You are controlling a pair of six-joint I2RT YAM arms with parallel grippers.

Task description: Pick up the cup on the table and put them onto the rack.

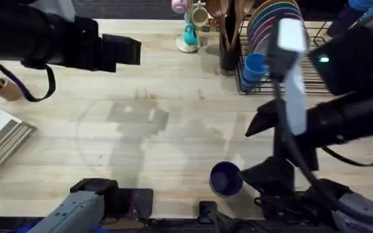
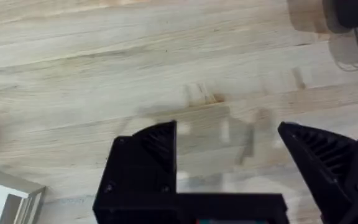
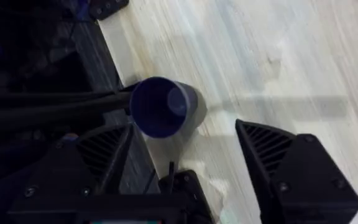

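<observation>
Status: 1 of 2 cups is already in place. The light blue cup (image 1: 254,66) sits at the near left corner of the rack (image 1: 316,74), next to a row of coloured plates (image 1: 274,19). The navy cup (image 1: 226,178) stands upright on the table (image 1: 141,116), near the front edge and close to the right arm's base, with its mouth towards the camera in the right wrist view (image 3: 160,106).

Right gripper (image 3: 185,155): fingers spread wide, holding nothing, positioned just beside the navy cup with the cup off-centre, nearer 1 finger.

Left gripper (image 2: 229,155): fingers apart, empty, hovering over bare table well away from both cups.

Hazards from this position:

1. Slide-away. The cup rests on its base. A finger that touches 1 side first will probably push it instead of trapping it.
2. Edge loss. The cup is near the table's front edge and a dark cable (image 3: 55,106); a nudge that way could drop it off the table or snag it.
3. Slip in transit. A grip on smooth plastic near the rim may let the cup tilt or fall.
4. Rack collision. The plates and the light blue cup crowd the rack's near left corner.
</observation>
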